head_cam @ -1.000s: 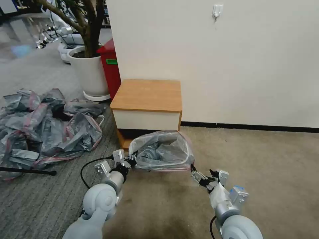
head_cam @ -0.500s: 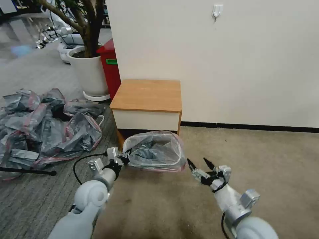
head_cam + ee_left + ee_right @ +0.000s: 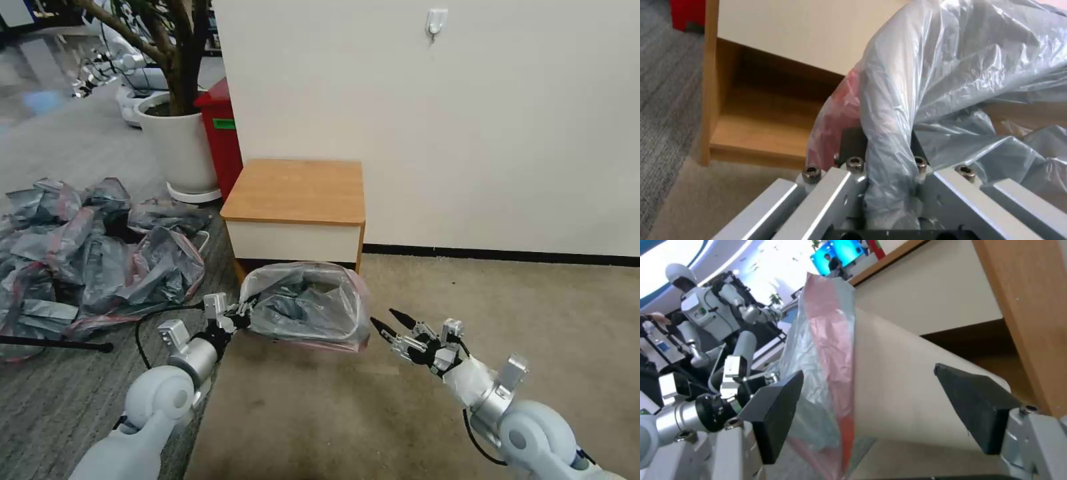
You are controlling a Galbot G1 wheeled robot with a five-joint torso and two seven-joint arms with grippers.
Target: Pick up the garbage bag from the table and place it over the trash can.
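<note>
The garbage bag (image 3: 303, 303), grey and crinkly with a pink-red band, is draped over the trash can on the floor in front of the table (image 3: 297, 190). My left gripper (image 3: 239, 315) is at the bag's left edge, shut on a fold of the plastic (image 3: 889, 140). My right gripper (image 3: 389, 321) stands open a little to the right of the bag, touching nothing. In the right wrist view the trash can's cream wall (image 3: 902, 383) shows between the open black pads (image 3: 778, 413), with the bag's pink band (image 3: 831, 336) hanging down over its side.
A heap of similar grey-pink bags (image 3: 93, 253) lies on the floor at the left, with a black rod (image 3: 53, 345) before it. A white planter (image 3: 177, 150) and a red bin (image 3: 223, 133) stand behind the table by the wall. Bare carpet (image 3: 520, 300) lies to the right.
My right gripper has moved up a little and closed slightly. The left gripper, still holding the bag, has shifted a little left.
</note>
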